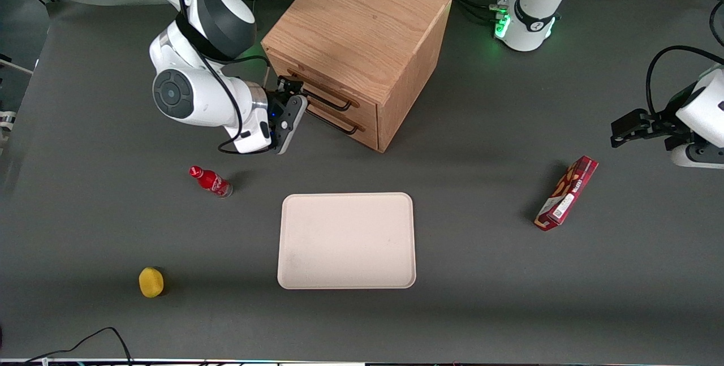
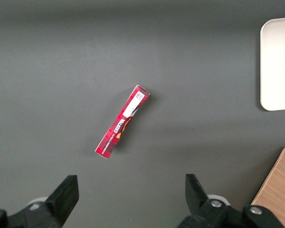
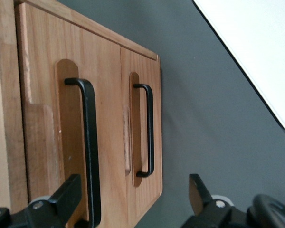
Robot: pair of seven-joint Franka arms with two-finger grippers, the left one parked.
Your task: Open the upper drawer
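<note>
One oak cabinet (image 1: 362, 32) stands at the top centre of the front view, with two drawers: the upper drawer (image 3: 52, 137) and one bottom drawer (image 3: 140, 133), each bearing one black bar handle. One gripper (image 1: 289, 107) sits at the drawers' front, fingers spread. One cream tray (image 1: 347, 240) lies at centre. One red bottle (image 1: 210, 181), one yellow object (image 1: 151, 281), possibly a fruit, and one red snack box (image 1: 567, 193) complete the count.
</note>
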